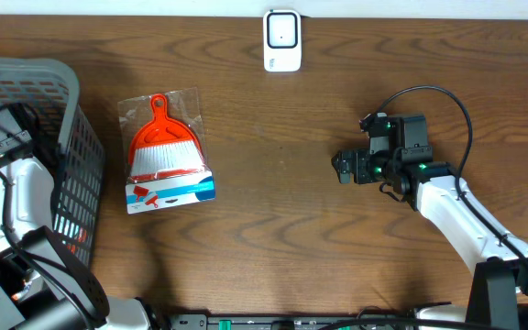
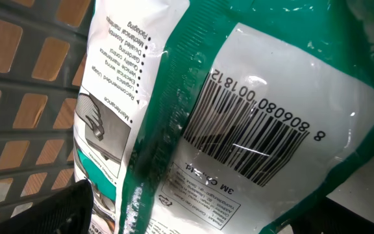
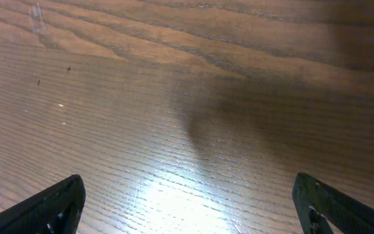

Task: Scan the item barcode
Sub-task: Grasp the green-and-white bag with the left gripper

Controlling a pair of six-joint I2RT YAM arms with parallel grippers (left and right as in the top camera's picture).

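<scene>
A green and white plastic package fills the left wrist view, lying in the grey basket. Its black barcode faces the camera. My left gripper is open, its dark fingers standing on either side of the package's lower end. I cannot tell whether they touch it. In the overhead view the left arm reaches down into the basket. The white scanner stands at the table's far edge. My right gripper hovers open and empty over bare wood.
A bagged red dustpan-and-brush set lies flat on the table just right of the basket. The wooden table stretches between it and the right arm. The basket's slotted walls close in around the left wrist.
</scene>
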